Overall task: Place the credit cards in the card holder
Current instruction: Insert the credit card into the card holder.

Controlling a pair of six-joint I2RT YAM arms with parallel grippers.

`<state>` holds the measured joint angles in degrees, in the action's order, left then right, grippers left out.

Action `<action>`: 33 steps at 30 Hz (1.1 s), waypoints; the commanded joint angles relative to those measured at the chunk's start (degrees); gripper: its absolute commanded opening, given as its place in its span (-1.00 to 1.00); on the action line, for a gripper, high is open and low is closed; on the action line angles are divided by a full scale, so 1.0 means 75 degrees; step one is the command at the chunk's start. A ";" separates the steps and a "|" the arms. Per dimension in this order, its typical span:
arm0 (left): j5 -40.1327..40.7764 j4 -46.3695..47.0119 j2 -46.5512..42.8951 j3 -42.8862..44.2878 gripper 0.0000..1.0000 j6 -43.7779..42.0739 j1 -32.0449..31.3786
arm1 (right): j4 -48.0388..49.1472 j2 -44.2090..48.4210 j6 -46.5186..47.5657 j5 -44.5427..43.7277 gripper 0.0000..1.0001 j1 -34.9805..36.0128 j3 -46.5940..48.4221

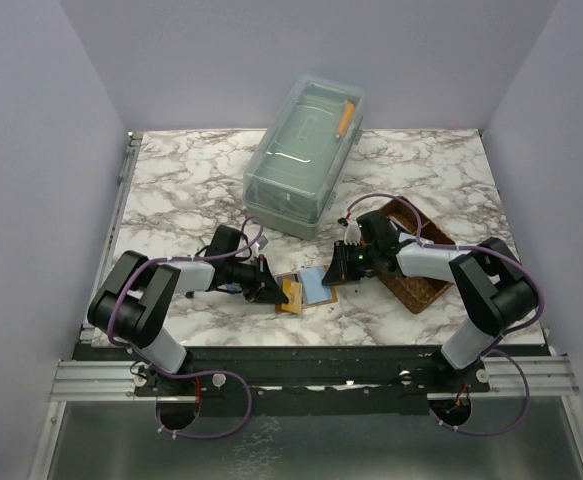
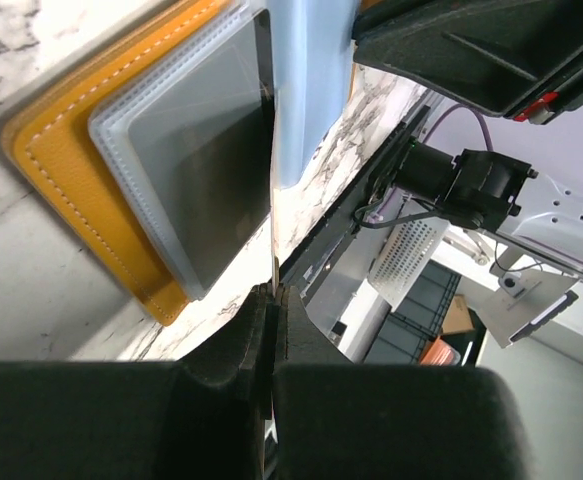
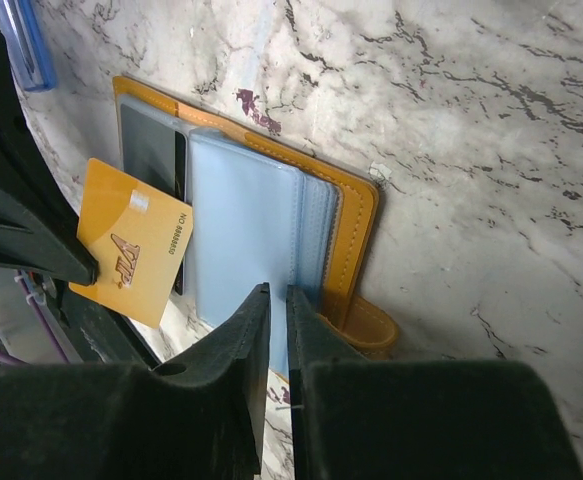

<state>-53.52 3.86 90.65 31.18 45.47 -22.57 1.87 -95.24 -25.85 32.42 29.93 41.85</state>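
While the card holder (image 3: 356,215) lies open, both grip.
Left fingers (image 2: 221,370) pinch the yellow card (image 3: 136,245) over it; right fingers (image 3: 241,340) its light-blue panel (image 3: 241,230).

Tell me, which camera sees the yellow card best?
The right wrist view: the yellow card faces it, print showing. The left wrist view sees only its thin edge, pinched in the left tool. The top view shows a tiny tan patch.

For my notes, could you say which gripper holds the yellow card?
The left gripper, shut on the yellow card; the right gripper pinches the blue sleeve.
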 commanded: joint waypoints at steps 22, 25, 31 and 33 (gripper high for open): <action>-0.0092 0.0181 0.0107 0.0261 -1.00 -0.0236 0.0019 | -0.0191 0.0076 0.0258 -0.0600 -0.73 0.0040 -0.0114; -0.0090 0.0188 0.0200 0.0213 -1.00 -0.0270 0.0020 | -0.0157 0.0049 0.0243 -0.0565 -0.73 0.0039 -0.0118; -0.0134 0.0181 0.0213 0.0248 -1.00 -0.0323 0.0015 | -0.0060 -0.0003 0.0203 -0.0513 -0.73 0.0041 -0.0185; -0.0135 0.0194 0.0258 0.0239 -1.00 -0.0329 0.0018 | -0.0061 -0.0004 0.0199 -0.0484 -0.73 0.0040 -0.0195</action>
<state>-53.76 4.62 91.55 32.45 44.49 -22.57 2.13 -95.15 -25.45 31.07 29.95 41.82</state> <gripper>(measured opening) 0.017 0.136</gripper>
